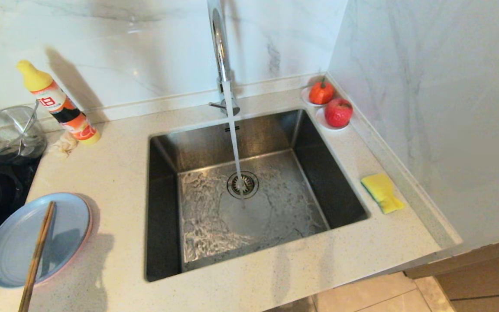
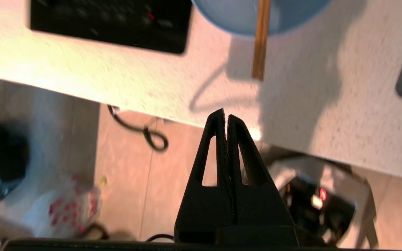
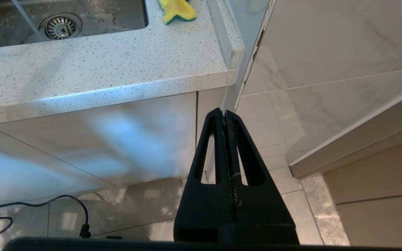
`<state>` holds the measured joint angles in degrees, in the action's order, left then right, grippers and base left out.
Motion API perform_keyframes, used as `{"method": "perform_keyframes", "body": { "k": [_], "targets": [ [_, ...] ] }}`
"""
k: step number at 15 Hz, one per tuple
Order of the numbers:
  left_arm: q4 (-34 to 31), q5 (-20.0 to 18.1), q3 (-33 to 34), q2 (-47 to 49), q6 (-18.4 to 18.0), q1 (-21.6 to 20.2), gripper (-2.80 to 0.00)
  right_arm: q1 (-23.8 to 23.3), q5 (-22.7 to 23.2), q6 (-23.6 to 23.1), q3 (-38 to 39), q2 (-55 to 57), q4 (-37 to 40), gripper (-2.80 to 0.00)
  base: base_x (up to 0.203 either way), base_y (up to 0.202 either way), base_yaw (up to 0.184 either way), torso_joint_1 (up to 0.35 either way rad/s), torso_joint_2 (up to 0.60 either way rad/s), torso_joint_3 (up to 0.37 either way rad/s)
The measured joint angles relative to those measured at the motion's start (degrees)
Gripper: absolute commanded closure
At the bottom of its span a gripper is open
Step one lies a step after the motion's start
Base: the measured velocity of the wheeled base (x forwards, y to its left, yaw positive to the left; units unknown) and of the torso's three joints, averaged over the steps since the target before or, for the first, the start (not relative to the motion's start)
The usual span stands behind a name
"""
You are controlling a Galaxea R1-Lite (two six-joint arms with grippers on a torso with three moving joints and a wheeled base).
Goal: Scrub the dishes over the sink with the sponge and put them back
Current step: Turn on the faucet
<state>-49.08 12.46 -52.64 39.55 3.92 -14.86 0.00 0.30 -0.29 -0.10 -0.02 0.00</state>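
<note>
Below the counter's front edge, my left gripper (image 2: 224, 116) hangs clenched, empty, touching nothing. I should open it wide before sliding under the blue plate (image 1: 37, 238), minding the chopsticks (image 1: 37, 255) across it. Right gripper (image 3: 224, 116) is parked, clenched, empty. Sponge (image 1: 382, 192) lies right of the sink (image 1: 249, 190).

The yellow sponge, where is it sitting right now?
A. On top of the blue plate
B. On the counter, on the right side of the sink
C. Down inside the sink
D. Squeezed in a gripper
B: the sponge lies flat on the speckled counter, to the right of the sink and next to the wall, with nothing touching it.
</note>
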Motion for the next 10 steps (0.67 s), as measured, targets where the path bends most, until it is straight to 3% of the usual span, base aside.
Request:
{"method": "perform_keyframes", "body": {
  "k": [6,10],
  "targets": [
    [0.4,-15.2,0.9,11.2,-1.9,-9.0,0.0,0.0,0.0,0.0,0.1,0.0,0.0,0.0,0.0,0.0,0.0,0.0,0.0,0.0],
    [3.4,-18.2,3.0,18.9,-2.0,-13.1,0.0,0.0,0.0,0.0,0.0,0.0,0.0,0.0,0.0,0.0,0.0,0.0,0.0,0.0]
  ]
}}
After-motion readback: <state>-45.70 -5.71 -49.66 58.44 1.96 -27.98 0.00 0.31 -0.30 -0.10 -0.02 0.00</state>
